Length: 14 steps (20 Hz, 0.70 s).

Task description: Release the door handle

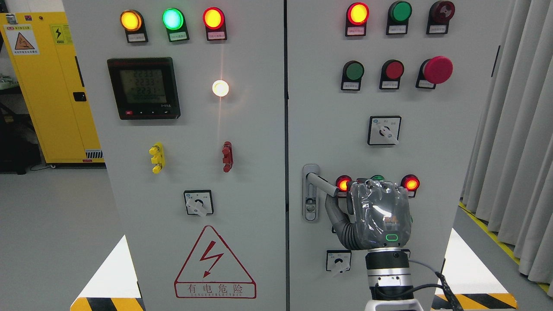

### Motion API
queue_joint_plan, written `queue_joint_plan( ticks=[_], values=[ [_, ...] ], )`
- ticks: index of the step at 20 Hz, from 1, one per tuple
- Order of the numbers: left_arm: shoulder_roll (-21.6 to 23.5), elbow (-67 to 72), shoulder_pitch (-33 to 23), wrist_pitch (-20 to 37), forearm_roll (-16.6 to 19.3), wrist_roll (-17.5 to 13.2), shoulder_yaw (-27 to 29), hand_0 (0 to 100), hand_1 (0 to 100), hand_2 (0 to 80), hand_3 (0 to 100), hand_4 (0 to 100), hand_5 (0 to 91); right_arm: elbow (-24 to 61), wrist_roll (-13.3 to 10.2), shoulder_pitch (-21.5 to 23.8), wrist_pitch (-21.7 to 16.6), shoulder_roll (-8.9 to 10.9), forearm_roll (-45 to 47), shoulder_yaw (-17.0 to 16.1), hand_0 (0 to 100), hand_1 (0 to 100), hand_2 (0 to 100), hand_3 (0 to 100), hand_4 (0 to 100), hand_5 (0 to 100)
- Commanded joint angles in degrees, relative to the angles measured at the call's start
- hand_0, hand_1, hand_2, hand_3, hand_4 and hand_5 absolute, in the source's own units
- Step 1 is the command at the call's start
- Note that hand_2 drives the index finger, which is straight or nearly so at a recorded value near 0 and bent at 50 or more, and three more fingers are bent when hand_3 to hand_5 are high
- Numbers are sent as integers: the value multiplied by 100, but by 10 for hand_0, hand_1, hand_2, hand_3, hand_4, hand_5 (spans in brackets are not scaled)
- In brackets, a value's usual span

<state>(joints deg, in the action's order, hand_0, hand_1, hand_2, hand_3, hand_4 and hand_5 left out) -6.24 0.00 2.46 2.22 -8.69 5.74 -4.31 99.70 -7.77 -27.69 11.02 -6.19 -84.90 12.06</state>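
The door handle (pixel 322 183) is a silver lever on the right cabinet door (pixel 432 142), swung out from its lock plate (pixel 310 207) and pointing right and slightly down. My right hand (pixel 371 203), wrapped in clear plastic, is at the lever's free end with its back toward the camera. Its thumb (pixel 332 207) reaches up under the lever tip, and its fingers (pixel 376 186) are curled over at the lever's height. The contact between palm and lever is hidden. My left arm is out of view.
The door carries lit red lamps (pixel 343 183) beside my hand, rotary switches (pixel 384 130), and a red mushroom button (pixel 437 69). The left door (pixel 194 268) has a meter and lamps. A yellow cabinet (pixel 47 86) stands at the left and grey curtains (pixel 514 129) hang at the right.
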Motion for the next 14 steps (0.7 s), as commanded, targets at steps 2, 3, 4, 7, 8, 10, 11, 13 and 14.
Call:
queue_joint_plan(
  ticks=[2, 3, 4, 7, 8, 10, 11, 13, 14],
  values=[
    [0, -70, 0, -3, -1, -2, 0, 120, 556, 0, 0, 0, 0, 5, 3, -26, 6, 4, 17, -2, 606, 401, 965, 1000, 1000, 989],
    [0, -70, 0, -3, -1, -2, 0, 120, 556, 0, 0, 0, 0, 5, 3, -26, 6, 4, 44, -2, 606, 401, 967, 1000, 1000, 989],
    [0, -70, 0, -3, -1, -2, 0, 120, 556, 0, 0, 0, 0, 5, 3, -26, 6, 4, 44, -2, 605, 401, 967, 1000, 1000, 989],
    [0, -70, 0, -3, -1, -2, 0, 120, 556, 0, 0, 0, 0, 5, 3, -43, 6, 4, 44, -2, 602, 401, 968, 1000, 1000, 988],
    [0, -70, 0, -3, -1, -2, 0, 120, 556, 0, 0, 0, 0, 5, 3, -52, 6, 21, 44, -2, 602, 401, 966, 1000, 1000, 988],
    [0, -70, 0, -3, -1, -2, 0, 120, 556, 0, 0, 0, 0, -3, 12, -61, 6, 21, 44, -2, 601, 401, 967, 1000, 1000, 988],
    [0, -70, 0, -3, -1, -2, 0, 120, 556, 0, 0, 0, 0, -3, 3, -61, 6, 21, 44, -2, 600, 401, 967, 1000, 1000, 988],
    [0, -70, 0, -3, -1, -2, 0, 120, 556, 0, 0, 0, 0, 5, 12, -61, 6, 30, 44, -2, 599, 401, 968, 1000, 1000, 988],
    [0, -70, 0, -3, -1, -2, 0, 120, 556, 0, 0, 0, 0, -3, 12, -69, 6, 30, 44, -2, 599, 401, 968, 1000, 1000, 988]
  ],
)
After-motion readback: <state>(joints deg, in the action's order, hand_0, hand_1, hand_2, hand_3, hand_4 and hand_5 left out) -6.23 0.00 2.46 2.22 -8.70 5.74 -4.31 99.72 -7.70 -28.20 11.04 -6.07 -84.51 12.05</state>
